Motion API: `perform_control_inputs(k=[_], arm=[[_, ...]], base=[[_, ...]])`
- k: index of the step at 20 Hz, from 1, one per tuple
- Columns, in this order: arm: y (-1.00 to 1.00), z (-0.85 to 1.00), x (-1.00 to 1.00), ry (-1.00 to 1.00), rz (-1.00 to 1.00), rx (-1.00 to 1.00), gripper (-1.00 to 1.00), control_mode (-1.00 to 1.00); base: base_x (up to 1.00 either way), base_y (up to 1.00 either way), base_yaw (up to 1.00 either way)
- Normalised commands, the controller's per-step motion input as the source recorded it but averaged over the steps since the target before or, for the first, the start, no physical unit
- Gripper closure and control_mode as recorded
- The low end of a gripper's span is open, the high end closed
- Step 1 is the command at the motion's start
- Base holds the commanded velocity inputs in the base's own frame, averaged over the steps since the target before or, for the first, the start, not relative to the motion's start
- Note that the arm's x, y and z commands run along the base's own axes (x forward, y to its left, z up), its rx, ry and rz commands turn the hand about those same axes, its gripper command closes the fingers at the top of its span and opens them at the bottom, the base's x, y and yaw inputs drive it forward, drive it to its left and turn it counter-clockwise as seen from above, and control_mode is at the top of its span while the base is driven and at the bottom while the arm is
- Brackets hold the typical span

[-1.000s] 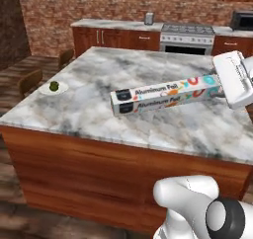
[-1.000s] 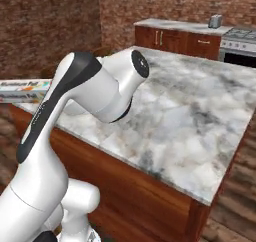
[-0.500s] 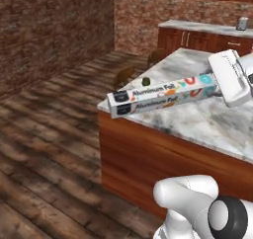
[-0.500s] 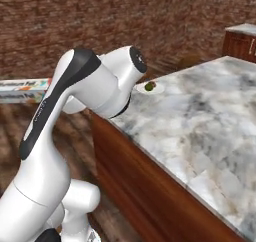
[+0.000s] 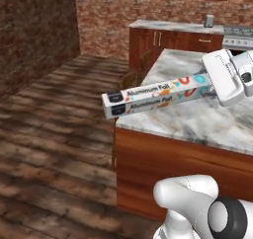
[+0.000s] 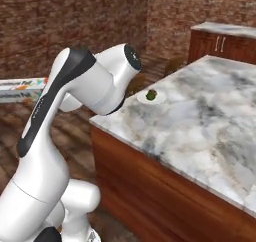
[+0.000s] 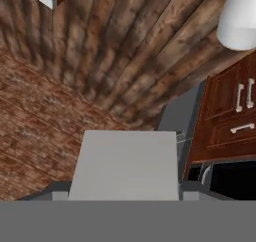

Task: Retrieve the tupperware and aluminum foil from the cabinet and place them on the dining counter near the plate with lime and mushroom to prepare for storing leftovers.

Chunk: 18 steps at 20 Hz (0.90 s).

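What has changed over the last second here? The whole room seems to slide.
The base has turned, so the marble counter slid right in both base views; the things themselves did not move. The plate came into view in the right base view. The tool stays clamped on the aluminum foil box, nothing let go.

The foil box (image 5: pixel 158 94) has its right end hidden behind the gripper (image 5: pixel 217 87), and the right base view's left edge crops it. On the plate (image 6: pixel 151 97), a small green item is too small to identify.
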Motion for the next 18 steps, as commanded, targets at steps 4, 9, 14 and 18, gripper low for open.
perform_control_inputs(k=[4,9,14,18], arm=[[0.0,0.0,0.0,0.0,0.0,0.0,1.0,1.0],[0.0,0.0,0.0,0.0,0.0,0.0,1.0,1.0],[0.0,0.0,0.0,0.0,0.0,0.0,1.0,1.0],[0.0,0.0,0.0,0.0,0.0,0.0,1.0,1.0]], base=[[0.3,0.8,-0.72],[0.21,0.74,-0.76],[-0.05,0.99,-0.54],[-0.15,1.0,-0.35]])
